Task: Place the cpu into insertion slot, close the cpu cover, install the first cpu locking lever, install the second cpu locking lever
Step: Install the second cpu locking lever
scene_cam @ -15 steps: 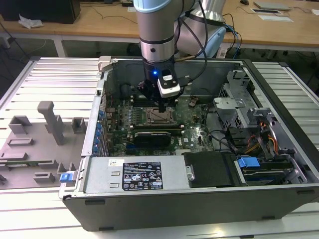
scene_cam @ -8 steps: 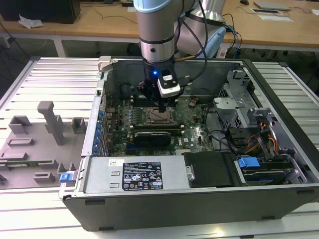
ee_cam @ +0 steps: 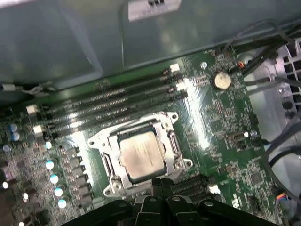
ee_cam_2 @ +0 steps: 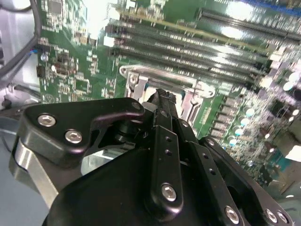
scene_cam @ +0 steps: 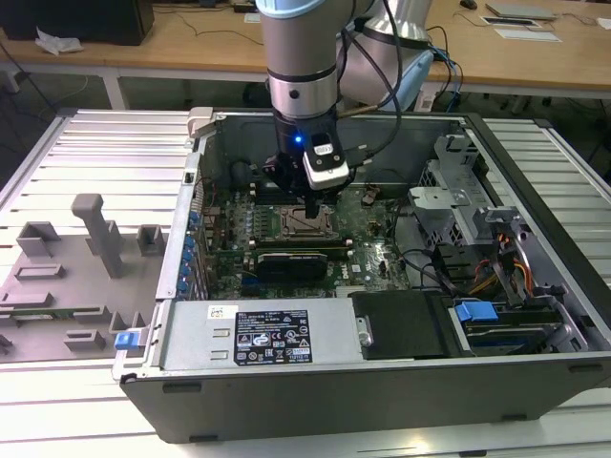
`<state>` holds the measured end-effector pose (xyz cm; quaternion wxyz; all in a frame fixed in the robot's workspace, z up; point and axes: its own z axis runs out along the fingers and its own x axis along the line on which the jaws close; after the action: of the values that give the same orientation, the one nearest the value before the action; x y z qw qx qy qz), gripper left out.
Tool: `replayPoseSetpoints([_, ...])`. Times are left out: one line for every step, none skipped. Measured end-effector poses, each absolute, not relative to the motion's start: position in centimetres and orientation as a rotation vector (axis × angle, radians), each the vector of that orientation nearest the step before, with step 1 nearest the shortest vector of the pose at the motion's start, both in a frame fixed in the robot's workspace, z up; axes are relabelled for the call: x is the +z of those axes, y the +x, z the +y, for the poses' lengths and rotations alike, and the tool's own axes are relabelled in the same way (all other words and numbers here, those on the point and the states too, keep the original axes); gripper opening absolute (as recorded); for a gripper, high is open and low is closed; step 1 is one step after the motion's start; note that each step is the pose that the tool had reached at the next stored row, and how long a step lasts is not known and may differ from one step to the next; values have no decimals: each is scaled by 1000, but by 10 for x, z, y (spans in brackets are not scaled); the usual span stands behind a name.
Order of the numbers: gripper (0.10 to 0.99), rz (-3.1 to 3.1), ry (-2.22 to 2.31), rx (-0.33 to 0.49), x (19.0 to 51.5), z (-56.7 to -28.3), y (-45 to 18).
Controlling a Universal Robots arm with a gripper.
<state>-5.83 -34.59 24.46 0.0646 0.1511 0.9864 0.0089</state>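
The cpu [ee_cam: 140, 155], a pale silver-beige square, lies flat in the insertion slot [ee_cam: 170, 143] on the green motherboard. The cpu cover [ee_cam: 141, 126], a grey-metal frame, lies around it and looks flat down. My gripper [ee_cam: 162, 182] hovers just beside one edge of the socket, its black fingertips pressed together with nothing seen between them. In the second wrist view the gripper [ee_cam_2: 162, 96] points at the cover's shiny frame [ee_cam_2: 141, 71]. In the exterior view the gripper [scene_cam: 311, 206] hangs inside the open computer case right over the insertion slot [scene_cam: 298, 223].
Memory slots [ee_cam: 113, 101] run alongside the socket, with a coin battery [ee_cam: 221, 80] and capacitors [ee_cam: 51, 179] nearby. A long black card [scene_cam: 296, 260], the power supply [scene_cam: 258, 334], a drive cage [scene_cam: 449, 191] and cables [scene_cam: 496, 267] crowd the case. Grey fixtures [scene_cam: 95, 234] stand at the exterior view's left.
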Motion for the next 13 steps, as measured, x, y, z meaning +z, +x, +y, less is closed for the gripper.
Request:
replayPoseSetpoints([106,2978,456,27,245,-348,-58])
replayPoseSetpoints([106,2978,456,27,245,-350,-58])
replayPoseSetpoints([106,2978,456,27,245,-352,-58])
replayPoseSetpoints([106,2978,456,27,245,-354,-58])
replayPoseSetpoints([106,2978,456,27,245,-357,-58])
replayPoseSetpoints([106,2979,456,26,245,-358,-58])
replayPoseSetpoints([106,2980,456,26,245,-359,-58])
replayPoseSetpoints([106,2980,456,26,245,-361,-58])
replayPoseSetpoints([106,2980,456,26,245,-361,-58])
replayPoseSetpoints([106,2980,457,26,245,-361,-58])
replayPoseSetpoints([106,2980,457,26,245,-361,-58])
replayPoseSetpoints([106,2981,457,26,245,-362,-58])
replayPoseSetpoints([106,2981,456,26,245,-362,-58])
